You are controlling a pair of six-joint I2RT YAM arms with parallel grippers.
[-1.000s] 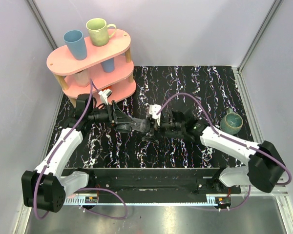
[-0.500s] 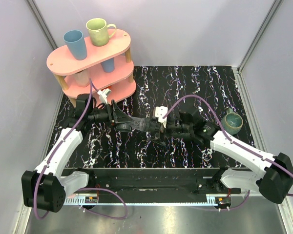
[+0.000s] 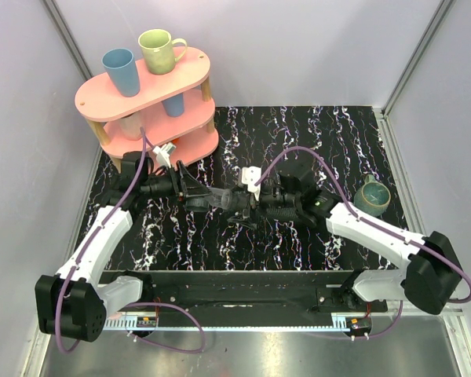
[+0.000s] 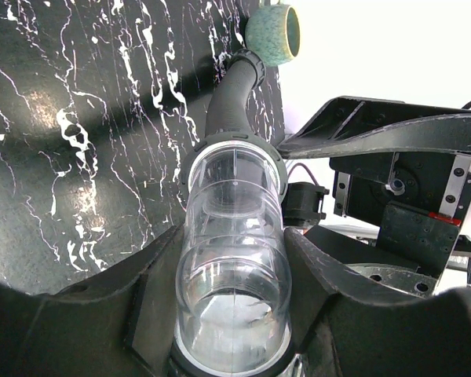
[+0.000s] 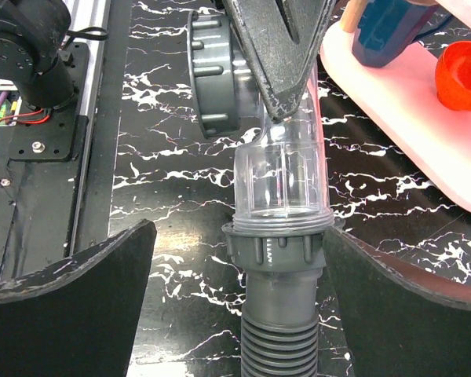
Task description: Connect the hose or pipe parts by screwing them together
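My left gripper [image 4: 234, 255] is shut on the clear tubular fitting [image 4: 234, 259], holding it level above the table [image 3: 224, 200]. The fitting's far end sits in the grey ridged collar [image 5: 276, 247] of the ribbed hose [image 5: 279, 338]. The hose runs right towards the mug [image 3: 286, 208]. My right gripper [image 5: 237, 236] is open and straddles that collar; its right finger [image 5: 353, 267] lies close against the collar and the left finger [image 5: 102, 283] stands well off. In the top view it is at the joint [image 3: 255, 200].
A second grey ridged ring [image 5: 212, 78] sits at the fitting's far end by the left finger. The pink three-tier shelf [image 3: 145, 102] with cups stands at the back left. A teal mug [image 3: 371, 196] lies at the right. An orange object [image 5: 459, 78] rests on the shelf's lower tier.
The right arm swung out to the right, then came back left to the joint with its wrist turned. The left arm and the fitting have stayed put.
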